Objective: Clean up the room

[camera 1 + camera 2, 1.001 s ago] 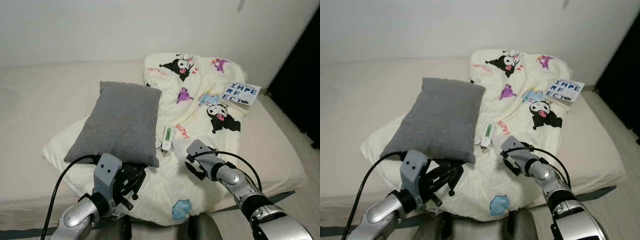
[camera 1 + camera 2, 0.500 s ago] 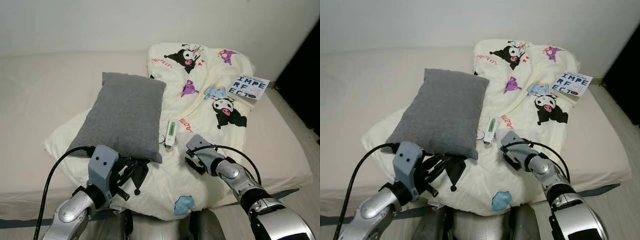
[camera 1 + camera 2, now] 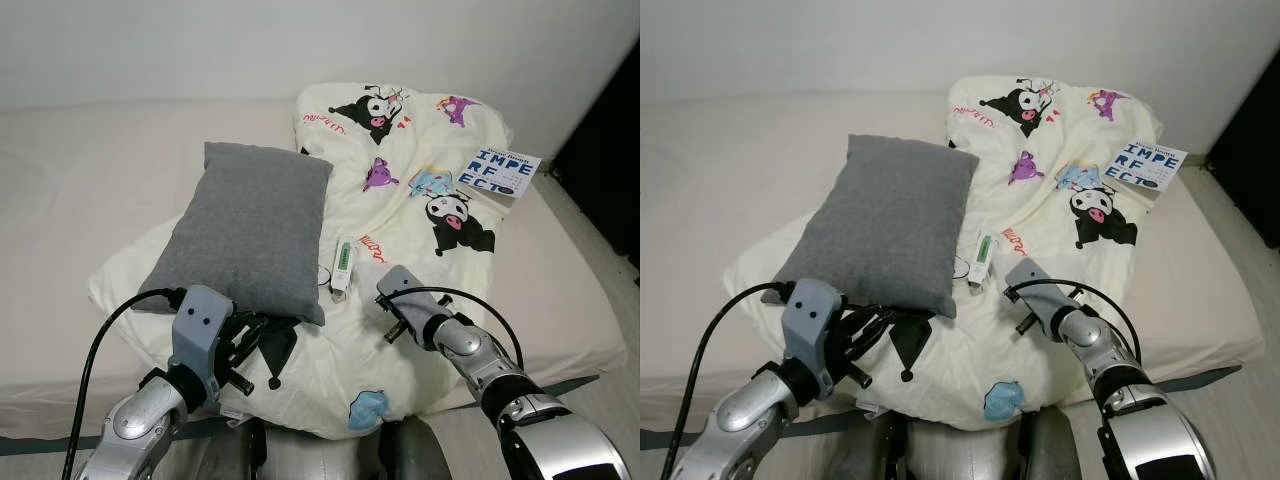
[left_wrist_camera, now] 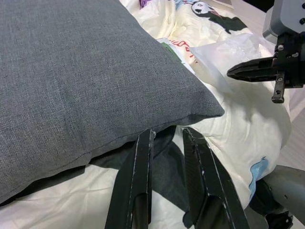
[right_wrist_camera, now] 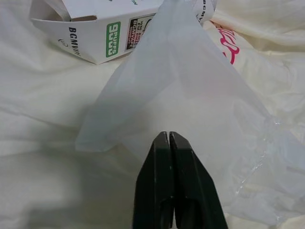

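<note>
Item: clear plastic wrapper [image 5: 190,119], lower centre on quilt [image 3: 420,130]; my right gripper [image 5: 170,143] is shut near it, holding nothing; left gripper [image 4: 167,143] narrowly parted beneath grey pillow [image 3: 245,230], holding nothing

Along your right gripper [image 5: 169,136] you see its 2 black fingers [image 5: 155,186] pressed tight together, holding nothing, near a clear plastic bag [image 5: 190,109]. The bag lies spread over the cream blanket [image 5: 43,119], which carries a pink print near it. Beyond the bag lies a small white box [image 5: 100,33] with a green label, its end flap open.
</note>
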You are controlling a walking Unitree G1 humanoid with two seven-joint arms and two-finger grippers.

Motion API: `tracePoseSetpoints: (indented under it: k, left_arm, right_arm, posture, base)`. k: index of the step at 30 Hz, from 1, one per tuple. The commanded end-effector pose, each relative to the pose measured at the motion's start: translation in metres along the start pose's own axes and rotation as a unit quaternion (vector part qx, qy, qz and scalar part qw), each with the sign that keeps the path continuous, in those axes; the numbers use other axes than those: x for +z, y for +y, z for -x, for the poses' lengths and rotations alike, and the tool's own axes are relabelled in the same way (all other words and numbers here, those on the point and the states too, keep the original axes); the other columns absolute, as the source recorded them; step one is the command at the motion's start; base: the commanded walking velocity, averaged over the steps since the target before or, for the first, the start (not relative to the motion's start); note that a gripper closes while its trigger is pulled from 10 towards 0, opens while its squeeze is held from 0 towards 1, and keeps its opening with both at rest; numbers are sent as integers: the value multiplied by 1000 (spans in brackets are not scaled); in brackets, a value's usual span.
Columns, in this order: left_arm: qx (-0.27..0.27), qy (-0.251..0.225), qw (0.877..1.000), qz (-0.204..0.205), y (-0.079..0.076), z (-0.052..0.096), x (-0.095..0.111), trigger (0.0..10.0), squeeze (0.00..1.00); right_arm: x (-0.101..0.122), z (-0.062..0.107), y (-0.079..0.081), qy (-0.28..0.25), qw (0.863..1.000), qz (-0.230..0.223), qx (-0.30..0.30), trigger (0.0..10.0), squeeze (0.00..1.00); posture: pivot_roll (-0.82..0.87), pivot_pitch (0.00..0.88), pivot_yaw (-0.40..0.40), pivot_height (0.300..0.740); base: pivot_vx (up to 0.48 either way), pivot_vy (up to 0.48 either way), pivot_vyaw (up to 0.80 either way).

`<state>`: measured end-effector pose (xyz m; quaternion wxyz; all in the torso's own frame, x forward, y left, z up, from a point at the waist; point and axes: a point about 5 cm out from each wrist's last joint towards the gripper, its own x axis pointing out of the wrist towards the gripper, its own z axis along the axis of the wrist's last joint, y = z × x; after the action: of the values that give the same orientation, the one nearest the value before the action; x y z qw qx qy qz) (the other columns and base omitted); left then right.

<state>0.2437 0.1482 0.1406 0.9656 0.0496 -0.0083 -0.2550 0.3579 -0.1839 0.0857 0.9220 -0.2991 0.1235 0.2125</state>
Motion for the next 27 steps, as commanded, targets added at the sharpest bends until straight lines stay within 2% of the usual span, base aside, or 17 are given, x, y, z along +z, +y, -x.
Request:
tracePoseSetpoints:
  k: [1,4,11,13,15,19,20,21,25,26,27]
  left_arm:
    - [-1,9,1000,-2,-1,3,-1,10000,0]
    - [-1,10,1000,-2,0,3,-1,10000,0]
    - [-2,6,1000,-2,1,3,1,10000,0]
    - [-6,0,1000,3,2,2,3,10000,0]
    - [-6,0,1000,3,2,2,3,10000,0]
    - [-9,-3,1000,5,1,2,4,10000,0]
    - [-10,-3,1000,7,1,2,4,10000,0]
    - [-10,-3,1000,8,1,1,4,10000,0]
    - [-11,-3,1000,9,2,1,4,10000,0]
    - [-11,-3,1000,9,2,0,4,10000,0]
    - [-11,-3,1000,9,2,0,4,10000,0]
  right_arm:
    - [-6,1,5,12,1000,-16,6,0,0]
    - [-6,1,5,12,1000,-19,5,0,0]
    - [12,-5,5,-36,998,-57,15,0,0]
    - [26,-9,15,-71,994,-68,46,0,0]
    - [26,-9,15,-71,994,-68,46,0,0]
    - [31,-10,24,-90,991,-68,73,0,0]
    - [33,-10,28,-94,992,-47,75,0,314]
    - [36,-11,29,-95,993,-30,71,9020,1000]
    - [38,-12,29,-95,993,-18,67,9020,1000]
    - [40,-14,29,-89,994,-11,63,10000,1000]
    - [40,-14,29,-89,994,-11,63,10000,1000]
  posture:
    - [263,295,-23,605]
    - [264,294,-22,605]
    - [246,271,-34,605]
    - [234,257,-46,605]
    - [234,257,-46,605]
    - [226,254,-48,605]
    - [222,256,-43,605]
    - [220,259,-40,605]
    - [219,259,-40,605]
    - [221,264,-40,605]
    - [221,264,-40,605]
  base:
    - [0,0,0]
    - [0,0,0]
    - [0,0,0]
    - [0,0,0]
    - [0,0,0]
    - [0,0,0]
    - [0,0,0]
    - [0,0,0]
    - [0,0,0]
    - [0,0,0]
    - [0,0,0]
